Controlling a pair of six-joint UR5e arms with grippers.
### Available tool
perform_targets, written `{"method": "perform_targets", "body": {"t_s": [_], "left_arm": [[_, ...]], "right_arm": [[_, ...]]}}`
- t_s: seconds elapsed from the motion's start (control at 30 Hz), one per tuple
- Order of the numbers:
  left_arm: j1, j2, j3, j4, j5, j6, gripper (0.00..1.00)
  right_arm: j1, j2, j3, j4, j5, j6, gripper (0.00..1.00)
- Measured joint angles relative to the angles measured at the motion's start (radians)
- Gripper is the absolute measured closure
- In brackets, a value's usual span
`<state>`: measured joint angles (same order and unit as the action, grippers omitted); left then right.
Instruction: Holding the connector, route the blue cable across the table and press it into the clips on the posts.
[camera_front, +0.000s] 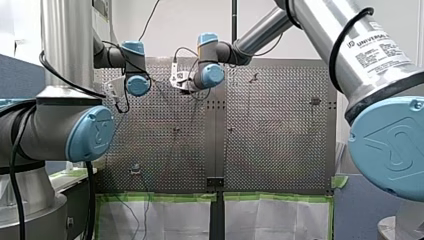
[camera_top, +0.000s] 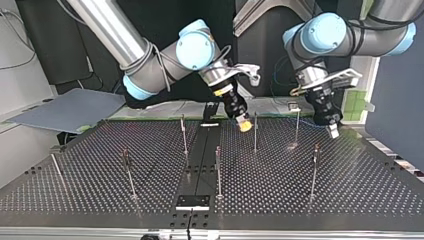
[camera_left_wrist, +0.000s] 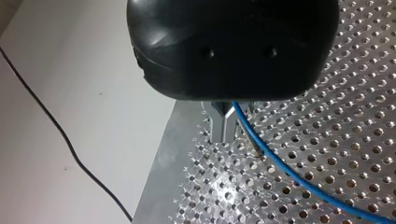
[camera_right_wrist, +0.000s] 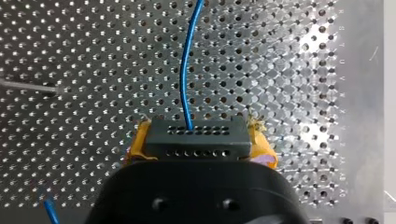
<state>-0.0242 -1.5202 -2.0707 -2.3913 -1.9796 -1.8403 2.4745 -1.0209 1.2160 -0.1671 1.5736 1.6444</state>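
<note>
My right arm's jaws were closed on the black rectangular connector, whose face was pierced with two rows of small holes. The yellow pads pressed on its two ends. The thin blue cable left the middle of the connector and ran straight ahead over the perforated metal worktop. In the top view these jaws hung above the worktop toward its far edge, just beside one of the thin upright metal posts. My left arm's jaws, black-bodied with metal fingers, hung at the top view's right, near another post. The fingers stood together with no gap showing. The blue cable ran along their side, touching them; whether it was pinched between them I could not tell.
</note>
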Motion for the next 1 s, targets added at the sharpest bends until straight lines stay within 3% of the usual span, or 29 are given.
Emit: {"method": "perform_targets", "body": {"t_s": [0.53,1.0], "left_arm": [[0.056,-0.008,0.029,0.005,0.137,-0.013,1.0],[0.1,-0.054,0.061,0.027,0.243,-0.028,1.0]], "right_arm": [[-0.008,0.044,-0.139,0.045,0.002,0.002,1.0],[-0.018,0.085,-0.263,0.05,0.003,-0.005,1.0]]}}
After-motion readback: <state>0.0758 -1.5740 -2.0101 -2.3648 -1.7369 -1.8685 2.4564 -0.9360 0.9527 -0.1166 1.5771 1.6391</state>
